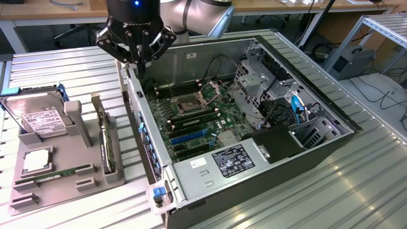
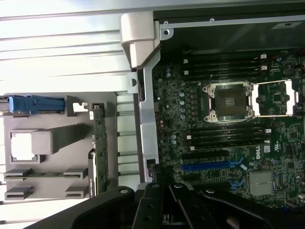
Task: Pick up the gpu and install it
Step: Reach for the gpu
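Blk gripper (image 1: 138, 61) w/ exposed linkages; blue LED (image 1: 135, 4) on blk wrist (image 1: 121, 8); silver arm joint (image 1: 190, 12), grey-blue cap (image 1: 219, 26).

Slatted metal table (image 1: 356, 191), wooden desks (image 1: 32, 12) behind, aluminium frame (image 1: 381, 28) alongside

We see the gripper (image 1: 138, 62), its fingers pinched together, above a corner of the open computer case (image 1: 197, 180), with the gpu (image 1: 106, 143) on edge in the grey tray (image 1: 64, 188).

Robotics lab: opened computer case (image 1: 198, 180), desks (image 1: 45, 10)
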Available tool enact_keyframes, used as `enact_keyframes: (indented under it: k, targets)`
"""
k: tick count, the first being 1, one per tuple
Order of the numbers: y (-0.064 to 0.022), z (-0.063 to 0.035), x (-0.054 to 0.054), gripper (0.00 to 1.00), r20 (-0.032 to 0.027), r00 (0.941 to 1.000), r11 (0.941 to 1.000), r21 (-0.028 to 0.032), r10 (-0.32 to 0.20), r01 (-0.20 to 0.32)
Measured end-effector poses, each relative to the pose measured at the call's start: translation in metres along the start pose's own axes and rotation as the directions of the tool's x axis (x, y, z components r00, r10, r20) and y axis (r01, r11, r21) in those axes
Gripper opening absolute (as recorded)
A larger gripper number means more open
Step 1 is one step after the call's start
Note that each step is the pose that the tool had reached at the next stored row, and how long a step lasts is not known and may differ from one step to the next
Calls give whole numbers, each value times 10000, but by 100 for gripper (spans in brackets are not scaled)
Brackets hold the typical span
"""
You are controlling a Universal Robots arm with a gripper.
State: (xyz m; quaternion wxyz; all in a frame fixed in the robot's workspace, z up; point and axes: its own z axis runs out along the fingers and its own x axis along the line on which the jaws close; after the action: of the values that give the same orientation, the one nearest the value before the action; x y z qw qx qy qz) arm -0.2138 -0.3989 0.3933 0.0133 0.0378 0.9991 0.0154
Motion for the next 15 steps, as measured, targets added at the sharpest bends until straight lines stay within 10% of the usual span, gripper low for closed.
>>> enact_keyframes:
  k: [15]
  targets:
    - [-8,-3,101,11,2,10000,10000,13,0,0]
